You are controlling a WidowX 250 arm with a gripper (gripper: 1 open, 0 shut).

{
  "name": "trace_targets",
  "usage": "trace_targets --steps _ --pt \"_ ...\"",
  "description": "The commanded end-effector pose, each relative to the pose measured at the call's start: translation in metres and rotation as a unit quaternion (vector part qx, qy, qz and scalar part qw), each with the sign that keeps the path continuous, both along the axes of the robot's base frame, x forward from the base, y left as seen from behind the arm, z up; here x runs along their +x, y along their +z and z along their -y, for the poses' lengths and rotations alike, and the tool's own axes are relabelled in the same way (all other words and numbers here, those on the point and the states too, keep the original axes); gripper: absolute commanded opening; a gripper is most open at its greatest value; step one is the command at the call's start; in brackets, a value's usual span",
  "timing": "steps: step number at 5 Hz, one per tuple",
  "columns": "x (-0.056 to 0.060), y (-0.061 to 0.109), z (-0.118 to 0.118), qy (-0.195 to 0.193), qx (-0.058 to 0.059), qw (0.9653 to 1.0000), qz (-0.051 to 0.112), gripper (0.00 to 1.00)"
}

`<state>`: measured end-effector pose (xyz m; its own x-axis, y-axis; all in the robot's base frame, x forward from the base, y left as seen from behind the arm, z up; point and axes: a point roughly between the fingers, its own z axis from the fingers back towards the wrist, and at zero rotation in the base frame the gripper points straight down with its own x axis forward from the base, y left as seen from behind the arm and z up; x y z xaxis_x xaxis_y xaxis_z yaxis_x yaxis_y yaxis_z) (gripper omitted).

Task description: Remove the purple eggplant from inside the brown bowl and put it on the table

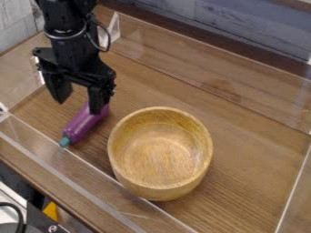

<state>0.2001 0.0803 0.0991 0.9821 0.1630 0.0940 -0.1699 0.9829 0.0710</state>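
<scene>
Lying outside the clear wall (97, 187), at about 7 o'clock in the view, a small yellow item (51, 211) and a dark cable (13, 208) mark the nearest corner. Beyond the wall, the brown bowl (159, 110) sits upright on the table (249, 136), its inside bare and its wood grain showing. The purple eggplant (85, 126) is out of the bowl, on the wood at the bowl's 10 o'clock, near the rim. Its teal stem tip points toward 7 o'clock, its other end toward 1 o'clock, reaching up to the black gripper (83, 98). That pincer is spread, its two fingers apart with nothing pinched between them; whether either touches the eggplant cannot be told. The arm (73, 20) rises from it toward 12 o'clock. Farther off, streaked tabletop stretches toward 1 o'clock, up to the far edge (231, 32).
</scene>
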Motion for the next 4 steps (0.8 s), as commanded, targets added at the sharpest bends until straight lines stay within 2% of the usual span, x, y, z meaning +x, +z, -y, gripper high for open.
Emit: trace_targets --steps 1,2,3,4 --pt "0.0113 0.0057 -0.0126 0.002 0.006 0.9999 0.016 1.00" --pt "0.0158 0.0017 -0.0225 0.001 0.004 0.9999 0.014 1.00" --pt "0.0126 0.0058 -0.0177 0.011 0.002 0.9999 0.012 1.00" --pt "0.0092 0.0097 -0.0129 0.020 0.000 0.9998 0.009 0.00"
